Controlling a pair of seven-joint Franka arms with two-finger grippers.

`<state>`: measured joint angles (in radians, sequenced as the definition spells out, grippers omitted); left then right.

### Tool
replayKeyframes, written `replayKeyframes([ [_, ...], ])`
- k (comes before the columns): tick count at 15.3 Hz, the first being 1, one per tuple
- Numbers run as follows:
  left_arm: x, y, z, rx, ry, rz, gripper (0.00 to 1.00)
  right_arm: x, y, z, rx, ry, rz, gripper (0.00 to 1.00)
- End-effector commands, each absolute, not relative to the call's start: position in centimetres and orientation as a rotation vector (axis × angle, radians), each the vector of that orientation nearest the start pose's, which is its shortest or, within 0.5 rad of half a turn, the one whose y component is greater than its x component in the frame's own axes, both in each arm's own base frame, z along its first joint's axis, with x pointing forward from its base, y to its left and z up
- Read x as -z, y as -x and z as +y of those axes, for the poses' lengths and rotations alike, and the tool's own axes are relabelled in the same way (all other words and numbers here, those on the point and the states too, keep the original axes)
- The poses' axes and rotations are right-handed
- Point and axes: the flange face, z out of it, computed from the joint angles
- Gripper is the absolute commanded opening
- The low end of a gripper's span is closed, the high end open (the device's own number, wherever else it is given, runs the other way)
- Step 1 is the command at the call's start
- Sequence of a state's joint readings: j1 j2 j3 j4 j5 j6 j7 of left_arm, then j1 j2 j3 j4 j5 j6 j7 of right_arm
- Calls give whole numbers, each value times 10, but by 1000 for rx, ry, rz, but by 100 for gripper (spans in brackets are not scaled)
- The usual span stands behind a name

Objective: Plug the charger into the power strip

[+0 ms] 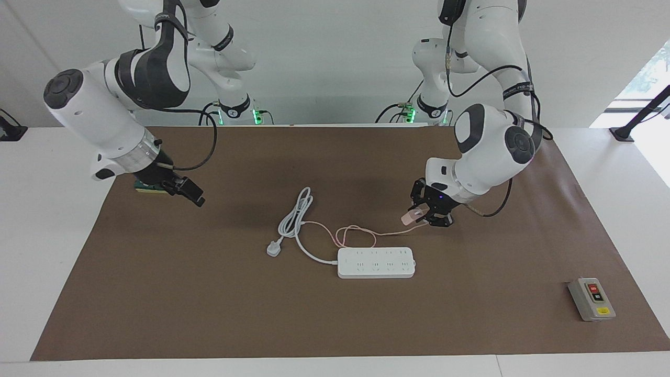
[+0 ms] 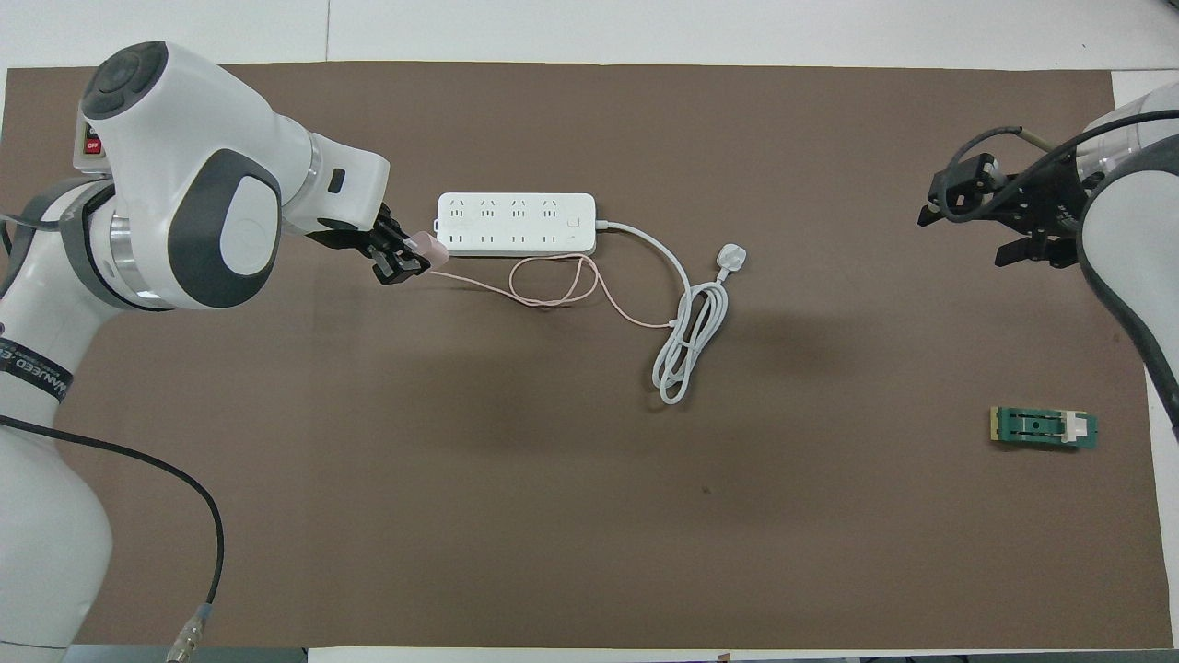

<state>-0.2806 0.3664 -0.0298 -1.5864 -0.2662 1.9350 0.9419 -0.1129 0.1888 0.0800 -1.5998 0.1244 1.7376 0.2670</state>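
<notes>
Facing view
charger [image 1: 410, 217]: small pale-pink cube, pinched in the left gripper [image 1: 419, 215], up in the air over the mat between the robots and the power strip [image 1: 376, 262]; not yet over a socket.
left gripper state: closed tight on the charger body.
charger handling: judged light, rigid shell, smooth faces, so liable to twist in a two-finger pinch; best held on two flat side faces, clear of prongs and cable exit.
charger cable [image 1: 356, 234]: thin, limp, loops on the mat beside the strip's far edge, toward the robots; likely to drag little.
power strip: flat on the counter mat, sockets up; judged light enough to slide under an insertion push, nothing holding it down.
right gripper [image 1: 184, 190]: spread fully, holds nothing, waits off to one side of the green block [image 1: 147, 187] at the right arm's end of the counter.
hidden: prongs not made out, direction of prongs uncertain; green block mostly covered by the right gripper.

Overhead view
charger [image 2: 428, 244]: only a pink sliver shows past the left gripper [image 2: 405, 257], just off the strip's end toward the left arm's side.
power strip [image 2: 516, 224]: whole top visible, two rows of sockets; thick cord [image 2: 683, 345] coils off toward the white plug [image 2: 730, 258].
right gripper [image 2: 999, 221]: partly masked by its own arm and a black cable.
grey switch box [image 2: 89, 143]: nearly all covered by the left arm's elbow.
contact height: charger-to-strip gap not readable from above.
</notes>
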Motion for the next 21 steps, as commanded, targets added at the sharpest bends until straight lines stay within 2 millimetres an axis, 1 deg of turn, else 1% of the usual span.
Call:
replayKeyframes([
  [1, -431, -639, -227, 221, 2623, 1903, 0, -534, -588, -15, -123, 3072, 134, 100],
  [2, -433, -643, -230, 264, 2517, 1923, 0, -541, -576, -14, -143, 3081, 70, 100],
  [3, -432, -642, -237, 288, 2445, 1964, 0, -543, -568, -15, -143, 3087, 49, 100],
  [4, -426, -639, -243, 294, 2414, 1996, 0, -543, -565, -17, -144, 3102, 44, 100],
  [5, -422, -640, -242, 288, 2398, 2011, 0, -544, -564, -19, -145, 3117, 37, 100],
  [7, -403, -646, -241, 264, 2343, 2069, 0, -541, -564, -26, -137, 3117, -2, 100],
  [9, -395, -648, -245, 298, 2298, 2098, 0, -537, -569, -28, -85, 3120, -11, 100],
  [10, -388, -647, -246, 289, 2272, 2127, 0, -535, -571, -30, -86, 3118, -5, 100],
  [13, -373, -647, -247, 295, 2263, 2131, 0, -535, -570, -34, -101, 3118, 1, 100],
  [14, -373, -647, -246, 296, 2263, 2129, 0, -534, -570, -34, -103, 3118, -1, 100],
  [16, -370, -644, -251, 289, 2256, 2140, 0, -533, -569, -32, -118, 3141, -22, 100],
  [19, -370, -644, -251, 277, 2226, 2143, 0, -533, -569, -33, -125, 3178, -47, 100],
  [21, -368, -642, -254, 272, 2221, 2152, 0, -533, -568, -34, -141, 3174, -107, 100],
])
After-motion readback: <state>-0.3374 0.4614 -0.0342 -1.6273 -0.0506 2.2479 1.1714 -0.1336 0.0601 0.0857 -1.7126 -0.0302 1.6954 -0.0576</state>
